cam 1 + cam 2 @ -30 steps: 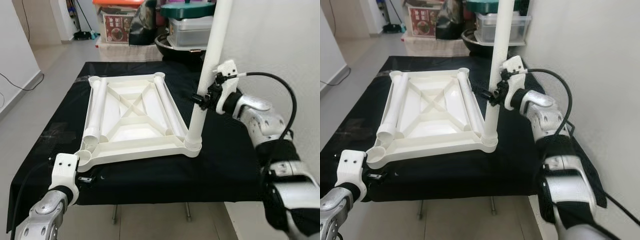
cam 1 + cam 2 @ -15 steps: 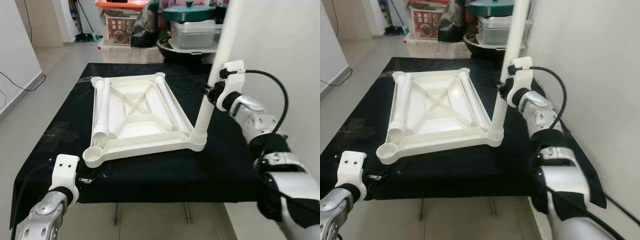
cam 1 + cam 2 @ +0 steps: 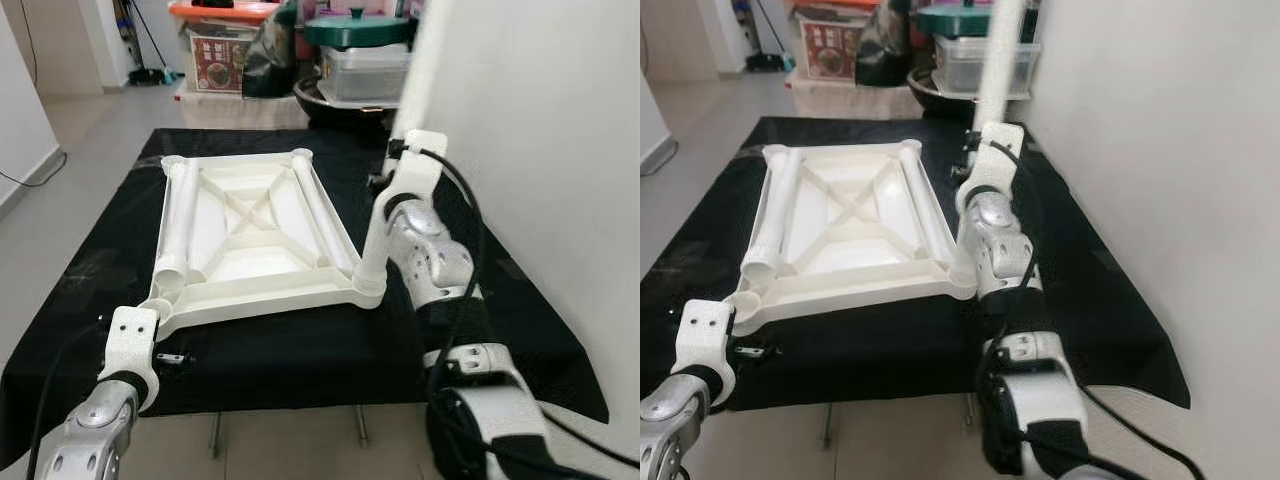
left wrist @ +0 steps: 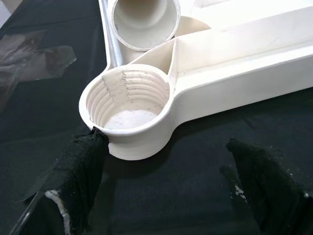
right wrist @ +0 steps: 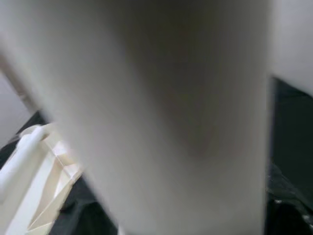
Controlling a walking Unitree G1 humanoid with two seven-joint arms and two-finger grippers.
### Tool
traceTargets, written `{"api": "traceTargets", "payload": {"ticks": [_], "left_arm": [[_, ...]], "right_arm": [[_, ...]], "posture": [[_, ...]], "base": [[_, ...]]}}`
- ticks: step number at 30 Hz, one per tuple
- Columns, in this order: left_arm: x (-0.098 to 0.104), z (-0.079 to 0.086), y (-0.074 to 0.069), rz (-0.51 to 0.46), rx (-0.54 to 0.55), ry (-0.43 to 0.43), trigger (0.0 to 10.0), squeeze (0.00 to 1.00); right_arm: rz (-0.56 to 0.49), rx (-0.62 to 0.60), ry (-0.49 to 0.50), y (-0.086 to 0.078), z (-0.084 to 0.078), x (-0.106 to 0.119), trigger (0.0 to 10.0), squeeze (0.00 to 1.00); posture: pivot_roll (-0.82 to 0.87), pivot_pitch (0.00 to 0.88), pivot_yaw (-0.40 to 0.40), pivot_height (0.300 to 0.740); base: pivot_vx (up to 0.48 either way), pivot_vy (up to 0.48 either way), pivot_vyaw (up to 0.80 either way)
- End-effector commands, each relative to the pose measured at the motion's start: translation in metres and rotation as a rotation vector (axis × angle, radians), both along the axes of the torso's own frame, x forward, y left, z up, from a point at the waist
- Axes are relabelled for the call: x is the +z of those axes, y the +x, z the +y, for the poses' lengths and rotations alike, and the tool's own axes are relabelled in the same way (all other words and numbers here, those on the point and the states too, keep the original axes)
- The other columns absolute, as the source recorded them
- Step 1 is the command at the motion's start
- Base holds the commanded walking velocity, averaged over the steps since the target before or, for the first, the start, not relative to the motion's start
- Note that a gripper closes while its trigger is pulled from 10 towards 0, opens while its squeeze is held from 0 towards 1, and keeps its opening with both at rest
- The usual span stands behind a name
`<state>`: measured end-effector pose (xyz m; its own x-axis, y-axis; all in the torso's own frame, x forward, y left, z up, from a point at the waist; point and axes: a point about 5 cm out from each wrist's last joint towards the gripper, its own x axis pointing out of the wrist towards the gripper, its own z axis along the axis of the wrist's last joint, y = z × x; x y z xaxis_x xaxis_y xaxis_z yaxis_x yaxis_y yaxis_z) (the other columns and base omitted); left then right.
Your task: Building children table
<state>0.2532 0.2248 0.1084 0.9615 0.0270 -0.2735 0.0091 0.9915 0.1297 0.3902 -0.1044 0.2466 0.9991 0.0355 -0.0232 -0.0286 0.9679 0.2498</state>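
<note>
My right gripper point(image 3: 392, 172) — up against the upright white table leg point(image 3: 995, 60); whether my fingers are clamped on it I cannot tell.

The leg stands in the near right corner socket point(image 3: 368, 292) of the white tabletop point(image 3: 250, 232), which lies underside-up on the black-covered table point(image 3: 300, 350). My left gripper point(image 4: 171, 181) is spread wide, one finger point(image 4: 80, 166) touching the near left corner socket point(image 4: 128, 110) — a threaded cup, nothing in it. Two loose legs lie in the tabletop's recess: one point(image 3: 178, 215) along its left rail, one point(image 3: 318, 215) along its right. Beyond the table: a clear lidded bin point(image 3: 365, 72) with a dark green lid point(image 3: 352, 30) on top, and a red-lidded box point(image 3: 222, 62).
</note>
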Motion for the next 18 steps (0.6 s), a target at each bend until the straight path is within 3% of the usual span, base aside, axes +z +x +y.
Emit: {"api": "traceTargets", "payload": {"ticks": [1, 3, 4, 6, 7, 9, 11, 15, 16, 17, 18], "left_arm": [[0.000, -0.004, 0.002, -0.005, -0.009, -0.013, 10.0, 0.00], [0.000, -0.005, 0.002, -0.006, -0.008, -0.017, 10.0, 0.00], [0.000, -0.007, 0.001, -0.007, -0.012, -0.021, 10.0, 0.00], [-0.001, -0.009, 0.002, -0.007, -0.017, -0.024, 10.0, 0.00], [-0.001, -0.010, 0.002, -0.007, -0.018, -0.024, 10.0, 0.00], [-0.001, -0.009, 0.002, -0.007, -0.018, -0.023, 10.0, 0.00], [-0.001, -0.009, 0.003, -0.007, -0.017, -0.023, 10.0, 0.00], [-0.001, -0.009, 0.003, -0.007, -0.017, -0.022, 10.0, 0.00], [-0.001, -0.009, 0.003, -0.007, -0.019, -0.022, 10.0, 0.00], [-0.001, -0.009, 0.003, -0.007, -0.019, -0.022, 10.0, 0.00], [0.000, -0.009, 0.004, -0.008, -0.021, -0.022, 10.0, 0.00]], "right_arm": [[-0.011, 0.077, -0.023, -0.002, -0.003, 0.008, 10.0, 0.84], [-0.027, 0.105, -0.045, -0.003, -0.007, 0.014, 10.0, 0.84], [-0.063, 0.183, -0.042, -0.002, -0.012, 0.021, 10.0, 0.00], [-0.140, 0.357, -0.056, -0.001, -0.017, 0.027, 10.0, 0.00], [-0.198, 0.547, -0.105, -0.005, -0.022, 0.023, 10.0, 0.00], [-0.206, 0.602, -0.124, -0.006, -0.025, 0.019, 10.0, 0.00], [-0.205, 0.770, -0.158, -0.013, -0.029, 0.007, 10.0, 0.00], [-0.195, 0.814, -0.209, -0.013, -0.030, 0.000, 10.0, 0.00], [-0.177, 0.857, -0.269, -0.012, -0.029, -0.009, 1.6, 0.00], [-0.177, 0.857, -0.269, -0.012, -0.029, -0.009, 1.6, 0.00], [-0.153, 0.873, -0.320, -0.009, -0.027, -0.016, 0.0, 0.00]], "posture": [[0.09, 0.000, -0.050, 0.740], [0.09, 0.000, -0.050, 0.740], [0.09, 0.000, -0.048, 0.740], [0.08, 0.000, -0.051, 0.740], [0.10, 0.000, -0.054, 0.740], [0.10, 0.000, -0.054, 0.740], [0.10, 0.000, -0.052, 0.740], [0.10, 0.000, -0.053, 0.740], [0.11, 0.000, -0.052, 0.740], [0.11, 0.000, -0.052, 0.740], [0.11, 0.000, -0.053, 0.740]], "base": [[0.000, 0.000, 0.00], [0.000, 0.000, 0.00], [0.000, 0.000, 0.00], [0.000, 0.000, 0.00], [0.000, 0.000, 0.00], [0.000, 0.000, 0.00], [0.000, 0.000, 0.00], [0.000, 0.000, 0.00], [0.000, 0.000, 0.00], [0.000, 0.000, 0.00], [0.000, 0.000, 0.00]]}}
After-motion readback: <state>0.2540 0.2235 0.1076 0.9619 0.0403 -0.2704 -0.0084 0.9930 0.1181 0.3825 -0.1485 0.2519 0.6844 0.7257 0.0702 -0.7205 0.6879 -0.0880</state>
